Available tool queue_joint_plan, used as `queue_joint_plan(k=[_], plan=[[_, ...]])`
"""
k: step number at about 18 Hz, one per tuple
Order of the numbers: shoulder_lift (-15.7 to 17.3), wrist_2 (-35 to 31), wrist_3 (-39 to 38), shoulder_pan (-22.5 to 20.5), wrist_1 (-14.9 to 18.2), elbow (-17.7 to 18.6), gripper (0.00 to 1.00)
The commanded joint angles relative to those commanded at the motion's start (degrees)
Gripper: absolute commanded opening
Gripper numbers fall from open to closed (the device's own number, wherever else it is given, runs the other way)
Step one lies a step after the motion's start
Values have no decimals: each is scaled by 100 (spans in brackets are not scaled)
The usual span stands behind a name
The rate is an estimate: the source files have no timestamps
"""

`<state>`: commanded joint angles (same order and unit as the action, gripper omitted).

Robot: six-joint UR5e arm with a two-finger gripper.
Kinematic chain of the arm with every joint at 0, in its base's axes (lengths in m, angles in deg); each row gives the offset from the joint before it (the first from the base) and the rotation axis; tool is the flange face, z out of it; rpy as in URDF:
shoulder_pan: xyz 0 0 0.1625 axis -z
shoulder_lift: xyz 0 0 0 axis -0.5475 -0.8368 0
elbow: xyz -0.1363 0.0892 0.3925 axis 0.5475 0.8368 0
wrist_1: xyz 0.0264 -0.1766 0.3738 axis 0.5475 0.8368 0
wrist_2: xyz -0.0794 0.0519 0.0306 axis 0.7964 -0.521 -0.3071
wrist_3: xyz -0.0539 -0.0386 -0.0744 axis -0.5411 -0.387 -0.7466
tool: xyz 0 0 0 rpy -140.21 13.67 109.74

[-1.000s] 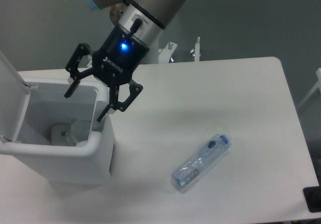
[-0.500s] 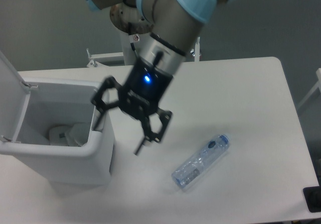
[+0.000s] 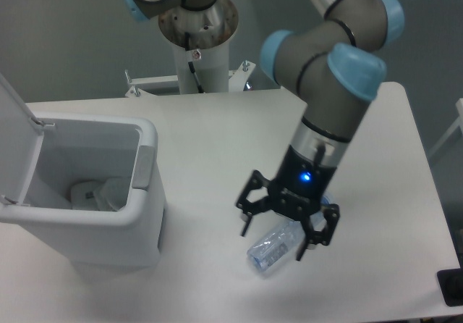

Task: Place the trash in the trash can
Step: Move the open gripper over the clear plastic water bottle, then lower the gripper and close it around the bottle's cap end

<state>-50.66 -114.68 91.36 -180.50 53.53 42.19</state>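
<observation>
With our gripper point(image 3: 283, 237) fingers spread over the bottle point(image 3: 273, 247) near the table's point(image 3: 217, 142) front edge, the crushed, slippery plastic could squirt sideways as we close.

White rectangular plastic trash can point(image 3: 137, 225): rounded rim, lid hinged open and upright at left side, pale grey tab on right wall; stands upright. Crumpled whitish translucent wrapper point(image 3: 101, 195): lies on can floor, partly hidden by rim. Crushed clear plastic bottle point(image 3: 270, 246): blue label, lies flat, diagonal, well right of can, upper part hidden.
</observation>
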Motion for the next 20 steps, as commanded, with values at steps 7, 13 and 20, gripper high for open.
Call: queue_joint_plan(k=[7, 13, 20], plan=[[-273, -1282, 201, 509, -9, 158, 100], [-510, -1882, 588, 782, -79, 114, 100], [-695, -2154, 888, 984, -79, 150, 100]])
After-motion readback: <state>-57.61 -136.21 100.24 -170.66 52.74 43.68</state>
